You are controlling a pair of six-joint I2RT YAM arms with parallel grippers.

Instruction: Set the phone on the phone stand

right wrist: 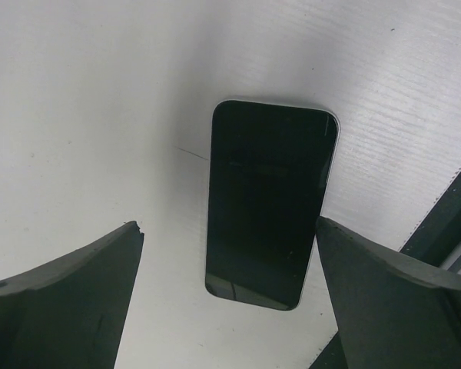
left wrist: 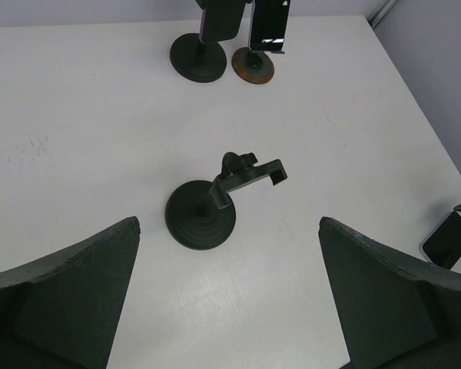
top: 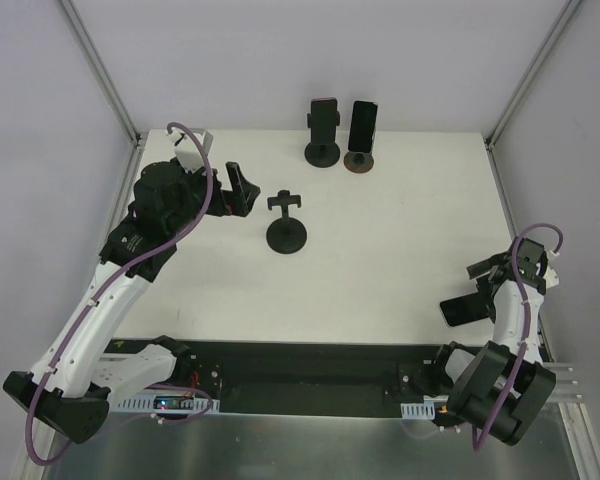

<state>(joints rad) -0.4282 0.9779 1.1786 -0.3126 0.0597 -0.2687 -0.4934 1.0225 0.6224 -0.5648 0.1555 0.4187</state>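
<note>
A black phone (right wrist: 269,204) lies flat, screen up, on the white table near its front right edge; it also shows in the top view (top: 463,308) and the left wrist view (left wrist: 449,238). My right gripper (right wrist: 227,307) hovers just over it, open, its fingers on either side of the phone's near end; it shows in the top view (top: 485,285). The empty black phone stand (top: 286,225) stands left of the table's middle, and in the left wrist view (left wrist: 211,206). My left gripper (top: 238,192) is open and empty, just left of the stand (left wrist: 230,307).
Two more stands at the back edge each hold a phone: a black one (top: 323,130) and a brown-based one (top: 361,135), also in the left wrist view (left wrist: 207,38) (left wrist: 261,38). The enclosure walls (top: 540,80) close in the table.
</note>
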